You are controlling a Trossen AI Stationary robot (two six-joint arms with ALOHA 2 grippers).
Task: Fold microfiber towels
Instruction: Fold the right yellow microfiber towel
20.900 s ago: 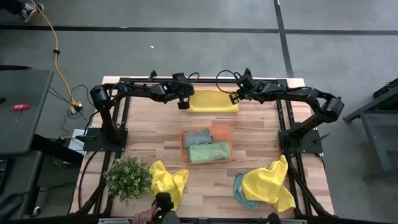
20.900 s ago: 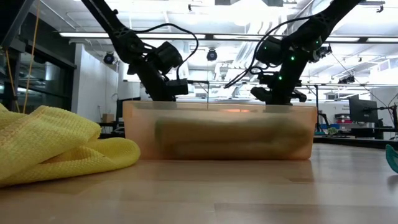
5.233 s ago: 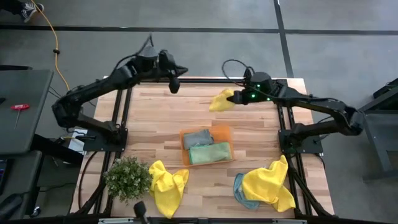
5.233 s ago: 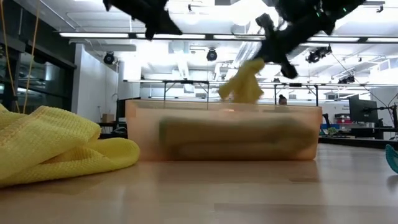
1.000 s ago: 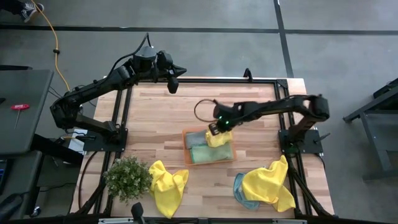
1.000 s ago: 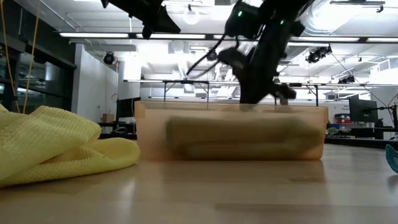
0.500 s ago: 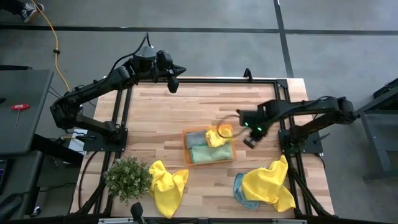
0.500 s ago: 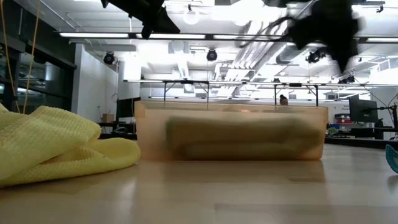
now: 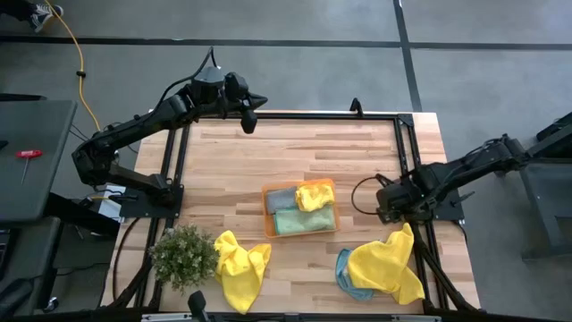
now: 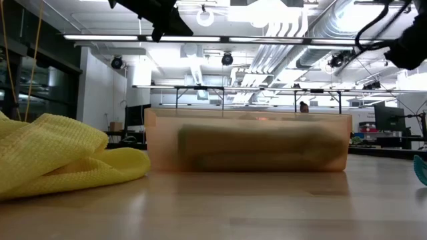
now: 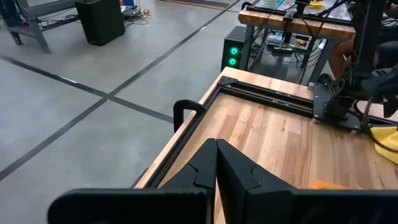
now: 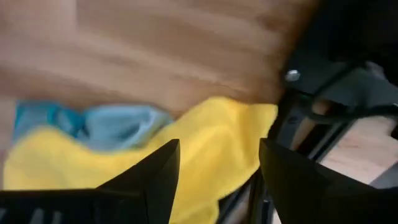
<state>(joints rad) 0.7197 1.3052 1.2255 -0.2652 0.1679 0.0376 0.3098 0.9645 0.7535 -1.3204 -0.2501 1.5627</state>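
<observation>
- The potted plant (image 9: 184,255) stands at the near left of the table (image 9: 223,170).
- The left gripper (image 9: 249,121) hangs over the far left edge of the table, well apart from every towel; in the left wrist view its two fingers (image 11: 217,168) are pressed together, clenched on nothing.
- A crumpled yellow towel (image 9: 241,266) lies just right of the plant at the near edge; in the low view it fills the left foreground (image 10: 60,160).
- The orange tray (image 9: 329,185) sits at the middle of the table. In it lie a folded grey-blue towel (image 9: 281,199) at the far left, a folded pale green towel (image 9: 299,220) on the near side, and a bunched yellow towel (image 9: 314,196) at the far right corner, resting partly on the green one.
- The right gripper (image 9: 386,202) is near the right edge of the table, right of the tray, just beyond the yellow towel heap; the right wrist view shows its fingers (image 12: 158,171) spread apart, released and empty.
- A second loose yellow towel (image 9: 386,266) lies at the near right, draped over a light blue towel (image 9: 345,273) that shows at its left edge.
</observation>
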